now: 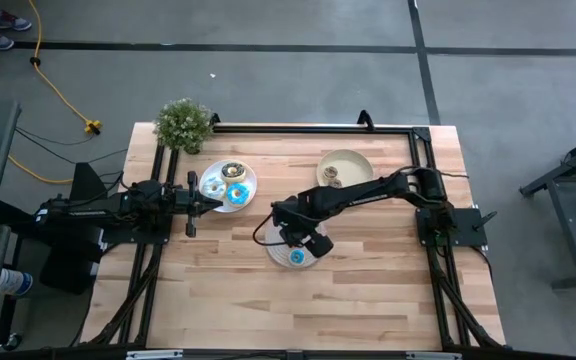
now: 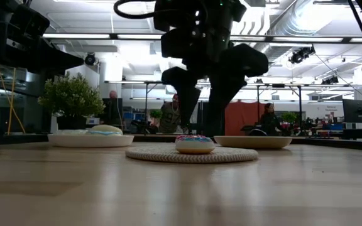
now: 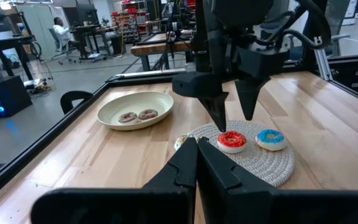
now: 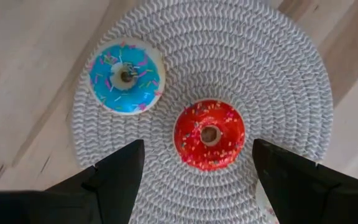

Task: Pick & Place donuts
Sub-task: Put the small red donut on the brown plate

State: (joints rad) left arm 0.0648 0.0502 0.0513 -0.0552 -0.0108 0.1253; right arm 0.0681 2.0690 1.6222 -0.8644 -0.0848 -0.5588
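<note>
A round pale grey woven mat [image 4: 241, 56] carries a mini blue donut [image 4: 126, 76] and a mini red donut [image 4: 209, 134], both lying flat. My right gripper [image 4: 194, 180] hangs open above the mat [image 1: 280, 255], pointing down, one finger on each side of the red donut [image 3: 232, 140] and clear of it. In the low view it [image 2: 201, 122] stands above a donut [image 2: 195, 144]. My left gripper [image 3: 196, 149] is shut and waits beside the white plate [image 1: 250, 180], which holds a blue-iced donut [image 1: 236, 193] and others. Two brown donuts [image 3: 138, 116] lie in the yellow-green plate [image 3: 114, 106].
A potted plant [image 1: 184, 124] stands at the table's far left corner. A black frame rail [image 1: 308, 127] runs along the far edge and down both sides. Bare wood [image 1: 298, 305] lies toward the near edge. People sit at desks in the room beyond [image 2: 171, 116].
</note>
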